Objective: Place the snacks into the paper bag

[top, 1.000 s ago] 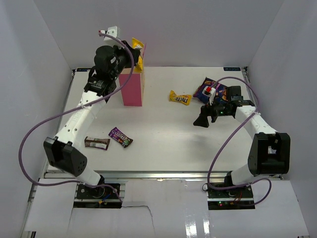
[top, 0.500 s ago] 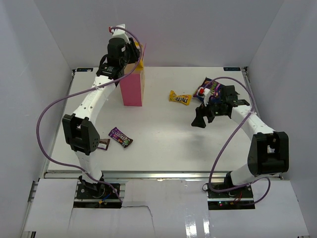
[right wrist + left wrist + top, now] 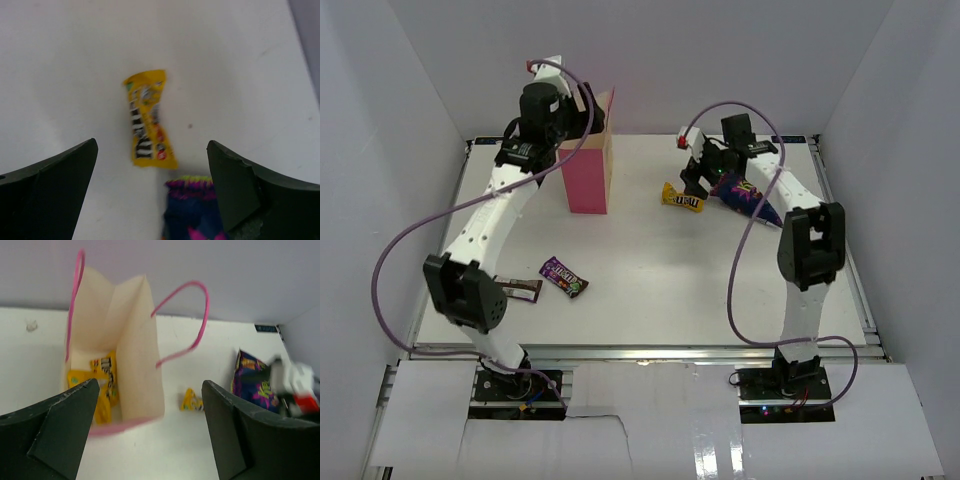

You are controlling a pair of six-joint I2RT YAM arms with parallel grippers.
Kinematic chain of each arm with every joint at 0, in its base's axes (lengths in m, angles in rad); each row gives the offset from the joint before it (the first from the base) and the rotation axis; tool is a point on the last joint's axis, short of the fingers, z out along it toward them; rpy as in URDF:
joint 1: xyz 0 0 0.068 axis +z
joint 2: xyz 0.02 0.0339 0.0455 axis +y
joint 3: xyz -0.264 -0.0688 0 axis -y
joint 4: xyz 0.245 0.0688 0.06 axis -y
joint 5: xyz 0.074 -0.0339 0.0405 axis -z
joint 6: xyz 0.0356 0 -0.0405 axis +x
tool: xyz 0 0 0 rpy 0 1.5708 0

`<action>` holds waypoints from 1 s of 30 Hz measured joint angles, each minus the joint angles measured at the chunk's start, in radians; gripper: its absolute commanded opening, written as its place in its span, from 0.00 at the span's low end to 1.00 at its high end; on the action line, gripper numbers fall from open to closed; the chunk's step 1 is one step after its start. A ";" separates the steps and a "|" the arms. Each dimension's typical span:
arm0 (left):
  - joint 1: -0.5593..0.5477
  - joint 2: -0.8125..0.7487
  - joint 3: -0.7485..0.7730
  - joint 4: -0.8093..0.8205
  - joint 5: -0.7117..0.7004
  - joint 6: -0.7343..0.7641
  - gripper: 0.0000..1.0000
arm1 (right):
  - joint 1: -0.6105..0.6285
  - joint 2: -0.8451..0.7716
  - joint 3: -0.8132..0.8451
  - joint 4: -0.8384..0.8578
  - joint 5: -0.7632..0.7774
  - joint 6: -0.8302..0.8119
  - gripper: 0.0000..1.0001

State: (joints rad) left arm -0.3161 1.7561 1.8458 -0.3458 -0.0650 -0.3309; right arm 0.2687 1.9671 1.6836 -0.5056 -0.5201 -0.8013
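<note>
Plainly, white walls (image 3: 720, 60) enclose the white table (image 3: 660, 280) and paper bag (image 3: 588, 180).

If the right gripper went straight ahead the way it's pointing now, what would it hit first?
Probably the small yellow candy packet on the white table, centred ahead of the open right gripper; depth is unclear.

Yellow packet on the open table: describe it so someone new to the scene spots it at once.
Start at the tall pink paper gift bag standing back left on the white table. To its right lies a small yellow candy packet, next to a larger crinkly dark blue-purple snack bag. It is the only yellow packet outside the pink bag.
</note>
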 measured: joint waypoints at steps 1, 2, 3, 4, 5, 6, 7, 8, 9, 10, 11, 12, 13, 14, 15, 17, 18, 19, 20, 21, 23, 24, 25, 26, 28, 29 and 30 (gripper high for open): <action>0.000 -0.066 -0.064 -0.012 0.003 -0.003 0.95 | 0.000 0.082 0.113 -0.018 0.002 -0.015 0.95; 0.000 -0.137 -0.128 -0.022 0.005 -0.008 0.96 | 0.000 0.147 0.199 -0.019 0.002 -0.021 0.96; 0.000 -0.211 -0.190 -0.022 0.007 -0.014 0.96 | 0.000 0.208 0.275 -0.021 0.005 -0.028 0.96; 0.000 -0.286 -0.258 -0.015 0.008 -0.023 0.96 | 0.003 0.258 0.330 -0.028 0.010 -0.036 0.96; 0.000 -0.377 -0.334 -0.021 0.010 -0.036 0.97 | 0.005 0.294 0.362 -0.030 0.019 -0.045 0.96; 0.000 -0.456 -0.394 -0.027 0.013 -0.048 0.97 | 0.007 0.320 0.376 -0.035 0.025 -0.052 0.96; 0.001 -0.550 -0.470 -0.019 0.013 -0.066 0.97 | 0.011 0.340 0.381 -0.046 0.031 -0.061 0.95; 0.001 -0.628 -0.528 -0.029 0.012 -0.084 0.97 | 0.015 0.354 0.381 -0.057 0.036 -0.068 0.95; 0.002 -0.714 -0.594 -0.028 0.010 -0.108 0.97 | 0.022 0.372 0.381 -0.075 0.040 -0.072 0.95; 0.003 -0.780 -0.650 -0.041 0.006 -0.128 0.97 | 0.026 0.381 0.381 -0.080 0.043 -0.074 0.94; 0.003 -0.852 -0.708 -0.051 0.000 -0.150 0.97 | 0.031 0.392 0.381 -0.085 0.047 -0.074 0.94; 0.004 -0.913 -0.760 -0.068 -0.007 -0.177 0.97 | 0.035 0.399 0.381 -0.089 0.048 -0.074 0.93; 0.005 -0.964 -0.809 -0.077 -0.013 -0.203 0.97 | 0.040 0.404 0.381 -0.092 0.050 -0.073 0.92; 0.005 -1.007 -0.860 -0.092 -0.022 -0.229 0.97 | 0.045 0.407 0.381 -0.093 0.052 -0.072 0.91; 0.005 -1.036 -0.898 -0.110 -0.027 -0.252 0.97 | 0.048 0.408 0.381 -0.093 0.055 -0.072 0.89; 0.006 -1.087 -0.980 -0.146 -0.036 -0.304 0.97 | 0.052 0.408 0.380 -0.092 0.065 -0.069 0.85; 0.006 -1.106 -1.017 -0.166 -0.039 -0.330 0.97 | 0.053 0.408 0.380 -0.090 0.072 -0.066 0.83; 0.006 -1.118 -1.045 -0.182 -0.041 -0.352 0.97 | 0.053 0.409 0.378 -0.090 0.078 -0.065 0.77; 0.006 -1.128 -1.072 -0.193 -0.044 -0.373 0.97 | 0.053 0.409 0.371 -0.086 0.084 -0.063 0.74; 0.006 -1.133 -1.089 -0.208 -0.046 -0.392 0.97 | 0.052 0.409 0.363 -0.083 0.091 -0.059 0.71; 0.006 -1.135 -1.109 -0.227 -0.049 -0.425 0.97 | 0.052 0.410 0.344 -0.079 0.100 -0.049 0.62; 0.006 -1.131 -1.115 -0.228 -0.049 -0.438 0.97 | 0.052 0.410 0.336 -0.079 0.101 -0.045 0.59; 0.006 -1.125 -1.118 -0.230 -0.049 -0.451 0.97 | 0.051 0.411 0.327 -0.079 0.105 -0.042 0.54; 0.006 -1.117 -1.118 -0.231 -0.048 -0.463 0.97 | 0.051 0.411 0.319 -0.077 0.107 -0.040 0.51; 0.006 -1.101 -1.118 -0.229 -0.044 -0.481 0.97 | 0.051 0.411 0.308 -0.077 0.107 -0.034 0.42; 0.006 -1.091 -1.119 -0.230 -0.040 -0.488 0.97 | 0.051 0.411 0.303 -0.076 0.106 -0.030 0.38; 0.006 -1.082 -1.120 -0.230 -0.037 -0.494 0.97 | 0.051 0.411 0.301 -0.074 0.103 -0.026 0.34</action>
State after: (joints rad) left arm -0.3096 0.6739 0.7261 -0.5755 -0.1017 -0.8253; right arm 0.3202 2.3779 1.9842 -0.5800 -0.4175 -0.8272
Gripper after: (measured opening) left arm 0.969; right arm 0.401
